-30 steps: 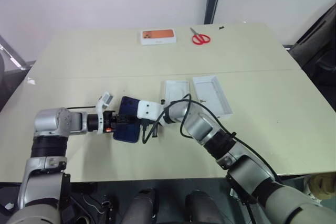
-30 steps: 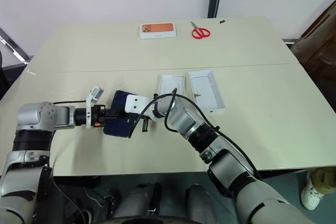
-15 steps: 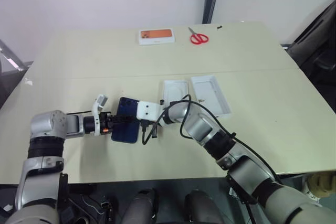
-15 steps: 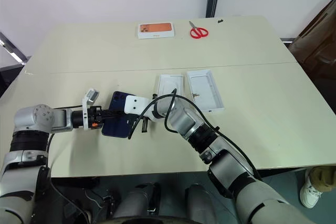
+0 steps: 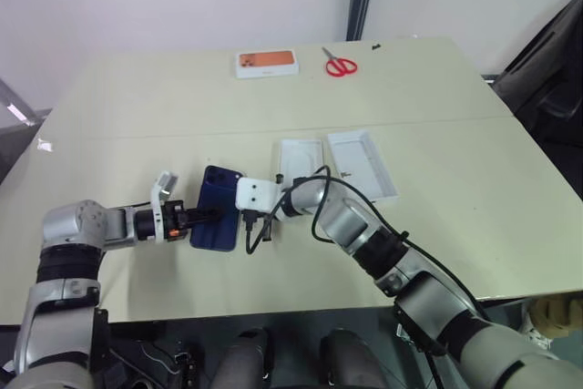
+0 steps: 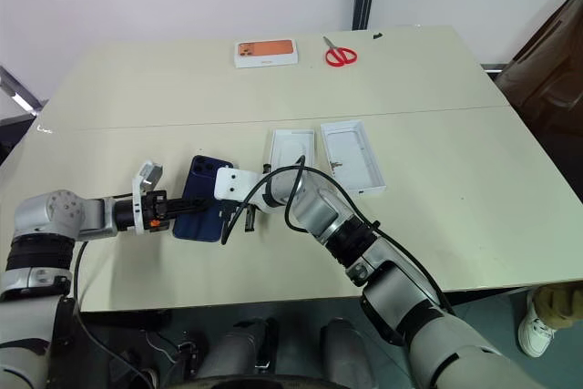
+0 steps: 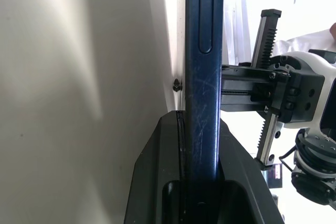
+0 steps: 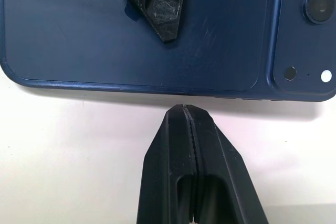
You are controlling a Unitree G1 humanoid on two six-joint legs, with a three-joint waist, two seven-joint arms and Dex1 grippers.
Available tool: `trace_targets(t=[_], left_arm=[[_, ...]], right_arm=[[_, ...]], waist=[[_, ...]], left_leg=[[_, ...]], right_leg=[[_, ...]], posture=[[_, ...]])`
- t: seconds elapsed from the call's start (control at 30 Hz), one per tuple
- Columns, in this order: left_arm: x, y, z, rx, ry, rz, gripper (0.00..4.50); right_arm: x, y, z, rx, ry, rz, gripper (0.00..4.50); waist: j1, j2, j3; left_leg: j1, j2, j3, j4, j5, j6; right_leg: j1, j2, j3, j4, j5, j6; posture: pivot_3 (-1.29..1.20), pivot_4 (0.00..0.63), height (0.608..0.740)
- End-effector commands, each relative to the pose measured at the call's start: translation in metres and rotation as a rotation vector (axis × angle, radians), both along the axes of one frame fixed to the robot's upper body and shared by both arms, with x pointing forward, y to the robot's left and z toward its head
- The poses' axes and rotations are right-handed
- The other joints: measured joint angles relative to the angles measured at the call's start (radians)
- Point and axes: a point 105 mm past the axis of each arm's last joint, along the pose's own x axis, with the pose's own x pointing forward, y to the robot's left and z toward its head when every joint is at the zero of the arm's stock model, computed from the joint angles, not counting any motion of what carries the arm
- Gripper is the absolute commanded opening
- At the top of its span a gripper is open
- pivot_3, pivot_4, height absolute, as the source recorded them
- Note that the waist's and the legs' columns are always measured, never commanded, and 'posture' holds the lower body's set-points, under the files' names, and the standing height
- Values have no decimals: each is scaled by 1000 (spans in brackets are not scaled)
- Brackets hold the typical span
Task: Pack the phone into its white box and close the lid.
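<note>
Two black fingers of the left gripper (image 7: 202, 145) pinch the thin edge of the phone (image 5: 217, 220), a glossy navy slab with fine scratches and a square camera bump, tilted back-up with that edge held off the matte beige table (image 5: 437, 97). The right gripper (image 8: 185, 109), fingers pressed together, sits just beside its long edge. Nearby rest the shallow white box (image 5: 301, 158) and the lid (image 5: 363, 162), both open-side up.
</note>
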Motion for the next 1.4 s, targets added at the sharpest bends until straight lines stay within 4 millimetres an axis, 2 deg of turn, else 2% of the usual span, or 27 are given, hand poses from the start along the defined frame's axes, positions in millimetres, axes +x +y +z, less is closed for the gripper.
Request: trace_targets(t=[0.03, 0.07, 0.17, 0.23, 0.33, 0.43, 0.53, 0.67, 0.77, 0.9, 1.0, 1.1, 1.2, 1.33, 1.4], left_arm=[[-4, 12, -7, 50, 24, 27, 303], [-4, 13, -7, 50, 29, 29, 138], [-4, 13, -7, 31, 35, 40, 138], [-2, 14, -2, -14, 33, 56, 138], [4, 15, 10, -88, -35, 90, 138], [16, 17, 31, -177, -141, 151, 138], [20, 14, 46, -235, -212, 166, 0], [19, 5, 53, -243, -238, 149, 0], [16, -2, 54, -249, -234, 123, 0], [14, -11, 52, -240, -245, 102, 0], [13, -16, 51, -236, -243, 90, 0], [13, -18, 51, -231, -241, 86, 0], [15, -18, 51, -230, -243, 88, 0], [14, -17, 51, -230, -235, 85, 0], [13, -17, 50, -224, -231, 83, 0]], right_arm=[[-1, -1, -2, -12, -6, -1, 0], [-1, -1, -2, -13, -9, 0, 0], [0, 0, 0, -1, -12, 0, 0], [0, 4, 10, 59, -3, -6, 0], [-1, 11, 43, 277, 32, -4, 0], [-6, 7, 70, 484, 211, -4, 0], [-2, -4, 79, 539, 238, -23, 905], [-4, -26, 76, 485, 199, -7, 2884], [-7, -52, 68, 401, 169, 12, 2884], [-11, -97, 45, 241, 119, 13, 2884], [-14, -113, 36, 212, 126, 9, 2884], [-13, -117, 32, 232, 130, 4, 2884], [-8, -117, 26, 242, 110, -18, 2033], [-7, -115, 24, 252, 95, -22, 62], [-5, -113, 22, 252, 93, -26, 62]], waist=[[0, 0, 0], [0, 0, 0], [0, 0, 0], [0, 0, 0], [0, 0, 0], [0, -1, 1], [2, -3, 2], [7, -3, 3], [7, -4, 3], [5, -4, 3], [-2, -5, 4], [-2, -5, 4], [2, -6, 4], [9, -7, 5], [9, -7, 5]], left_leg=[[0, 0, 0, 0, 0, 0], [0, 0, 0, 0, 0, 0], [0, 0, 0, 0, 0, 0], [0, 0, 0, 0, 0, 0], [0, 0, 0, 0, 0, 0], [-2, 1, 0, 0, 0, 0], [-4, 1, 0, 1, 0, 0], [-6, 0, 0, 2, 0, 0], [-7, 0, 0, 3, -1, 1], [-9, 0, 0, 3, -2, 3], [-10, 0, 1, 3, -1, 1], [-10, 1, 1, 2, 0, 0], [-10, 1, 1, 3, 0, -1], [-11, 1, 1, 4, 1, -1], [-11, 1, 1, 5, 1, -1]], right_leg=[[0, 0, 0, 0, 0, 0], [0, 0, 0, 0, 0, 0], [0, 0, 0, 0, 0, 0], [0, 0, 0, 0, 0, 0], [0, 0, 0, 0, 0, 0], [-2, 0, 0, 0, 0, 0], [-2, 0, 0, 0, 0, 0], [-3, 0, -1, -1, 0, 0], [-3, 0, 0, -2, 0, 0], [-3, 0, -1, -2, 0, 0], [-3, 0, 0, -2, 0, 0], [-4, 0, 0, -1, 0, 0], [-3, 0, 0, -2, 0, 0], [-2, 0, 0, -2, 0, 0], [-2, 0, 0, -2, 0, 0]], posture=[[0, 150, 734], [0, 150, 734], [0, 150, 734], [0, 150, 734], [0, 150, 734], [0, 150, 734], [0, 150, 734], [0, 150, 734], [0, 150, 734], [0, 150, 734], [0, 150, 734], [0, 150, 734], [0, 150, 734], [0, 150, 734], [0, 150, 734]])
